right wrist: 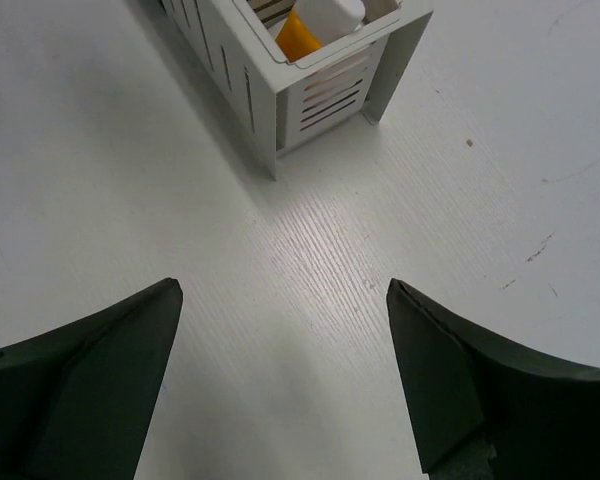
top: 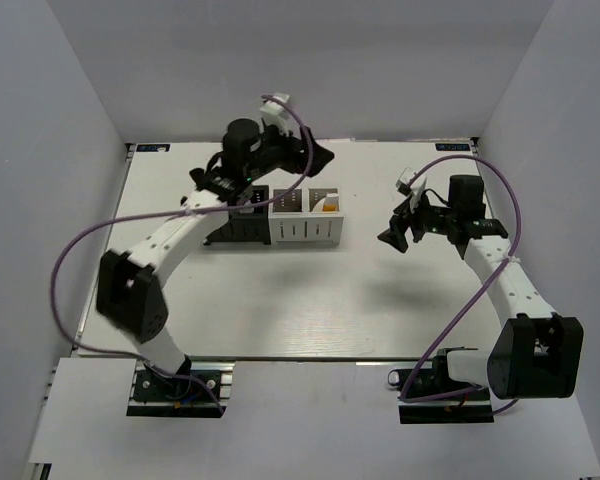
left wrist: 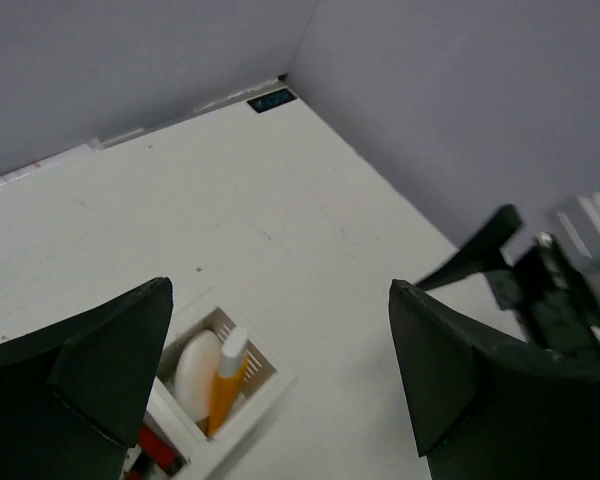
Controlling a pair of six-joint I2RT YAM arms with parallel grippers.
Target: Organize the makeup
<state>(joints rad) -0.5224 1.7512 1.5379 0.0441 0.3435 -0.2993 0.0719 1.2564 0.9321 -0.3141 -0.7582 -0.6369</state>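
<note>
A white slotted organizer (top: 305, 228) stands mid-table beside a black one (top: 245, 222). In the left wrist view its end slot (left wrist: 265, 385) holds the white egg-shaped sponge (left wrist: 197, 372) and the orange tube (left wrist: 225, 380); a red stick (left wrist: 158, 448) shows in the slot beside it. The orange tube (right wrist: 302, 30) also shows in the right wrist view. My left gripper (top: 315, 160) is open and empty above and behind the organizers. My right gripper (top: 395, 235) is open and empty, right of the white organizer (right wrist: 310, 80), above bare table. Brushes and the clear bottle are not visible.
White table (top: 310, 300) enclosed by grey walls at back and sides. Purple cables loop from both arms. The right arm (left wrist: 550, 290) shows at the right edge of the left wrist view.
</note>
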